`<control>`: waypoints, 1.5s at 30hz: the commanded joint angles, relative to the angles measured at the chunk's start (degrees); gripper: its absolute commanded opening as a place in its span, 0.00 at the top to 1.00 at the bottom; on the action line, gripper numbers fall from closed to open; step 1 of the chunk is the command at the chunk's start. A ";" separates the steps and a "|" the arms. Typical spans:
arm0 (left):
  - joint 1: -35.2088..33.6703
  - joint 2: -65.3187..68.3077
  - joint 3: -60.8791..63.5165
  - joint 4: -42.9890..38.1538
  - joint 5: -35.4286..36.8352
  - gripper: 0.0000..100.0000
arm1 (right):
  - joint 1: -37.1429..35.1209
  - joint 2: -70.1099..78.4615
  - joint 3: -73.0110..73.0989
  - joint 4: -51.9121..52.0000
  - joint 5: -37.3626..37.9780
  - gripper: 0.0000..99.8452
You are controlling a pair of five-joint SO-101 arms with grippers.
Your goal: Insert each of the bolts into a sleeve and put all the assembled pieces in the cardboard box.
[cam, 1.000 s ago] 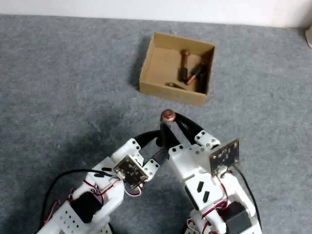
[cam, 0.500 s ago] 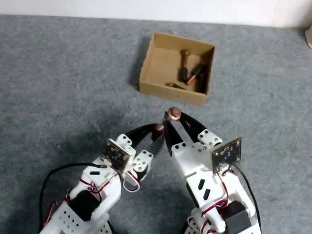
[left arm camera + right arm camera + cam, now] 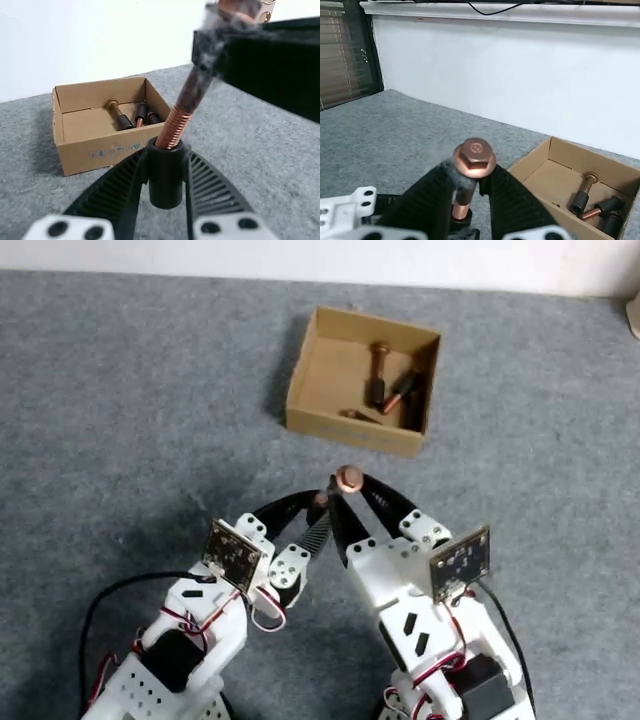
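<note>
Hex-headed copper bolt (image 3: pixel 474 159) — threaded tip inside smooth black cylindrical sleeve (image 3: pixel 165 175).

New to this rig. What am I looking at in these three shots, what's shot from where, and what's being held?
Two small robot arms sit side by side on a grey carpeted surface. The high view looks down from a fixed camera. The other two views come from a camera on each arm's wrist, looking along that arm's own fingers. The left gripper is shut on a black sleeve. The right gripper is shut on a copper bolt, head up. The bolt's threaded end meets the sleeve's mouth and appears to be just entering it. Beyond the arms stands an open cardboard box with a few finished bolt-and-sleeve pieces lying in it.
</note>
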 commanded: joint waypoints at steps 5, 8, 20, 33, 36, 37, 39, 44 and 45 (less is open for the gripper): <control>1.80 -1.45 -2.42 -1.67 0.18 1.00 | -0.48 0.22 1.80 -1.27 0.79 1.00; 1.89 -1.45 -2.42 -1.67 0.18 1.00 | -0.48 0.22 1.89 -1.27 0.79 1.00; 7.34 -1.45 -2.95 3.25 0.09 1.00 | -1.10 0.22 1.89 -1.27 3.78 1.00; 4.79 -1.45 -4.70 3.25 -4.22 1.00 | -3.03 0.22 1.89 -1.27 4.66 1.00; 4.62 -1.45 -4.97 3.34 -3.96 1.00 | -3.03 0.22 1.89 -1.27 4.66 1.00; 4.70 -1.45 -4.88 3.34 -3.96 1.00 | -3.03 0.22 1.89 -1.27 4.66 1.00; 4.88 -1.45 -4.88 3.34 -3.96 1.00 | -3.03 0.22 1.98 -1.27 4.66 1.00; 4.62 -1.45 -7.08 5.45 -3.87 1.00 | -3.03 0.22 1.98 -1.27 4.66 1.00; 4.70 -1.45 -7.78 6.77 -3.87 1.00 | -3.03 0.22 1.98 -1.27 4.66 1.00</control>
